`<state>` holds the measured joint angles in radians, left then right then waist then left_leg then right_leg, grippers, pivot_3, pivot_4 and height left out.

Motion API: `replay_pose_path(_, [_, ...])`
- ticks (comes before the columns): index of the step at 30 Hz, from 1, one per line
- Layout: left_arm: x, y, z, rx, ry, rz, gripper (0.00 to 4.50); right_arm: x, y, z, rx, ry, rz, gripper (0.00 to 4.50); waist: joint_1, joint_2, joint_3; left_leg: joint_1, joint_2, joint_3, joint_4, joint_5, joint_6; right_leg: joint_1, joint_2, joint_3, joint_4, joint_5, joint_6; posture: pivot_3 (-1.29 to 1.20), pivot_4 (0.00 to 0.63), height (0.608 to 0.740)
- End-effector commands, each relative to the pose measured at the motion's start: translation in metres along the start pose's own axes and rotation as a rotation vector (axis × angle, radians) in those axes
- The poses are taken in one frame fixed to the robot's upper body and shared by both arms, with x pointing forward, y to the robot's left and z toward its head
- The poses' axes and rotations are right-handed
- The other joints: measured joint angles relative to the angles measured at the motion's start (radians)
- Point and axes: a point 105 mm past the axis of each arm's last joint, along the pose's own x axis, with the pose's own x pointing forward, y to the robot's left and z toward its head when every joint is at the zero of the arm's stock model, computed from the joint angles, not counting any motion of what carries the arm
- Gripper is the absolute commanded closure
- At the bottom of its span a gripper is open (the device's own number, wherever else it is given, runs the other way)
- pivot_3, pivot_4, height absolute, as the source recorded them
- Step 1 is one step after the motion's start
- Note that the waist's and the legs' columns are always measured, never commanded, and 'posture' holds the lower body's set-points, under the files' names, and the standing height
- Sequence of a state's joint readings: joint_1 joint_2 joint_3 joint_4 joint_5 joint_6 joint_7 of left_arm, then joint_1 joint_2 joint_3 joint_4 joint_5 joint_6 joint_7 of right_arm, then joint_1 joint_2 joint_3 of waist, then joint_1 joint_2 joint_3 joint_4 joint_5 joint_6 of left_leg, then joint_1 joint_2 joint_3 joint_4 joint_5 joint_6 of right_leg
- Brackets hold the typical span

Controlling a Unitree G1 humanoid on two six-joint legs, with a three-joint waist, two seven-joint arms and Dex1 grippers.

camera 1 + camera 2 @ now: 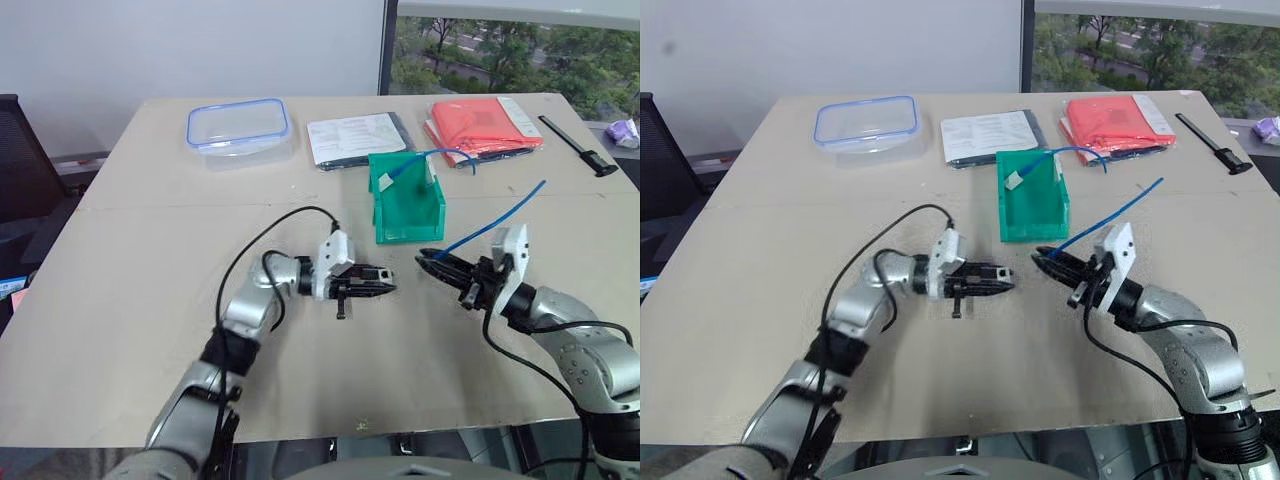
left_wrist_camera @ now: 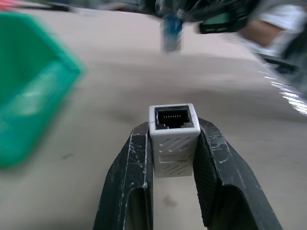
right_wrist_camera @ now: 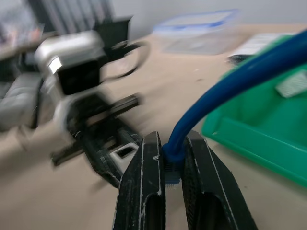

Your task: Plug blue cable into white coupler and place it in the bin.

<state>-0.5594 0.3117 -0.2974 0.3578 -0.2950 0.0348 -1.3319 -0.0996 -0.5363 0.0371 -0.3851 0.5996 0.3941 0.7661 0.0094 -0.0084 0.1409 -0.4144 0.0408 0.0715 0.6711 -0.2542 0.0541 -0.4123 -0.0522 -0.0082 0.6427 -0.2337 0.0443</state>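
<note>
1. Fingers of the left gripper [image 2: 173, 143] were clamped on the white coupler [image 2: 173, 136], one black finger pressed to each side of the little block, its dark socket hole facing out past the fingertips.
2. Fingers of the right gripper [image 3: 173, 158] were closed tight on the blue cable [image 3: 230, 86] close to its plug end, the cord arching up and away from between them.
3. From the head camera, the left gripper [image 1: 375, 284] pointed sideways toward the right gripper [image 1: 432, 262], and the two sat near each other above the surface [image 1: 120, 300] with a small gap between their tips.
4. The coupler and the cable's plug end were apart; the plug was not in the socket.
5. From the right gripper the blue cable [image 1: 495, 225] ran up and outward to a free end in the air over the surface.
6. The bin [image 1: 405, 205], green with a low front wall, stood on the surface just beyond the two grippers.
7. A second blue cord [image 1: 440, 152] hung over the bin's back wall, one plug end lying inside it.
8. Farther back on the surface lay a clear blue-rimmed container [image 1: 238, 125], a printed sheet [image 1: 355, 137] and a red packet [image 1: 483, 122].
9. A black tool [image 1: 578, 145] lay near the surface's far right corner.
</note>
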Motion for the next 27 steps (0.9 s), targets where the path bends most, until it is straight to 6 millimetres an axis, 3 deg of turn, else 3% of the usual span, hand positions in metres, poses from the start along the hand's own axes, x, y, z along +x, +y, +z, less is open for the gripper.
replay_pose_path(1, [0.012,0.002,-0.003,0.043,0.043,-0.109,3.95,0.009,0.009,0.011,-0.135,-0.010,0.074,4.50,0.001,-0.001,0.000,0.000,0.000,0.000,0.000,0.000,0.000,0.000,0.000,0.000,0.000,0.000,0.000,0.00,0.150,0.740])
replay_pose_path(7, [0.016,0.006,-0.016,0.052,0.112,-0.180,3.95,0.013,0.014,0.004,-0.184,0.027,0.137,4.50,0.002,-0.003,0.002,-0.001,0.000,0.000,0.000,0.000,0.000,0.000,0.000,0.000,0.000,0.000,0.000,0.00,0.150,0.740])
replay_pose_path(27, [0.023,0.010,-0.020,0.069,0.115,-0.185,3.95,0.015,0.007,-0.039,-0.232,0.199,0.204,4.50,0.004,-0.005,0.003,-0.001,0.000,-0.001,0.001,0.000,0.000,0.000,0.000,0.000,0.000,0.000,0.000,0.00,0.150,0.740])
